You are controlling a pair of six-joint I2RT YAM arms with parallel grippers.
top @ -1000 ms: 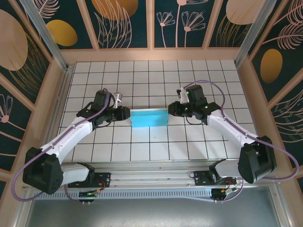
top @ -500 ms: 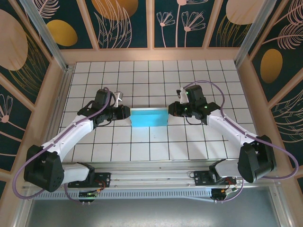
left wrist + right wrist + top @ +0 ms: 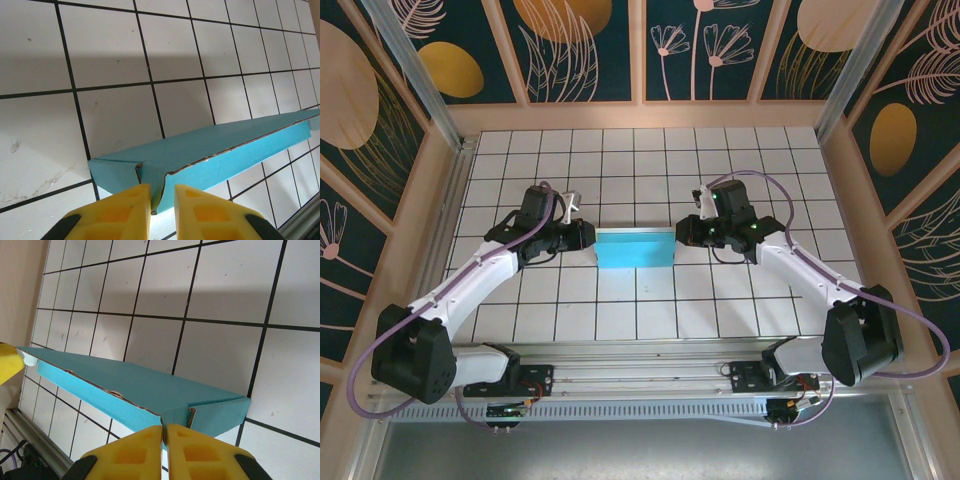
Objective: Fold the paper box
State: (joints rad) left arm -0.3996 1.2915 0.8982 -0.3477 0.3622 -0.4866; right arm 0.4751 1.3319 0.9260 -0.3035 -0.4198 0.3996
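Note:
The paper box [image 3: 634,249] is a flat turquoise rectangle about two tiles wide at the middle of the tiled table, stretched between both grippers. My left gripper [image 3: 590,238] is at its left end. In the left wrist view the yellow fingers [image 3: 125,205] stand a narrow gap apart around the box's torn corner flap [image 3: 160,187], which touches the left finger and stays clear of the right one. My right gripper [image 3: 678,233] is at the right end, and its fingers [image 3: 192,445] are pressed together on the corner flap of the box [image 3: 125,380].
White tiles with black grid lines [image 3: 640,160] spread all round the box. Wooden walls [image 3: 420,230] border the table on three sides. An aluminium rail [image 3: 640,362] runs along the near edge by the arm bases.
The left jaws have narrowed around the box's left corner. The left arm shifted slightly; the box and right arm stay where they were.

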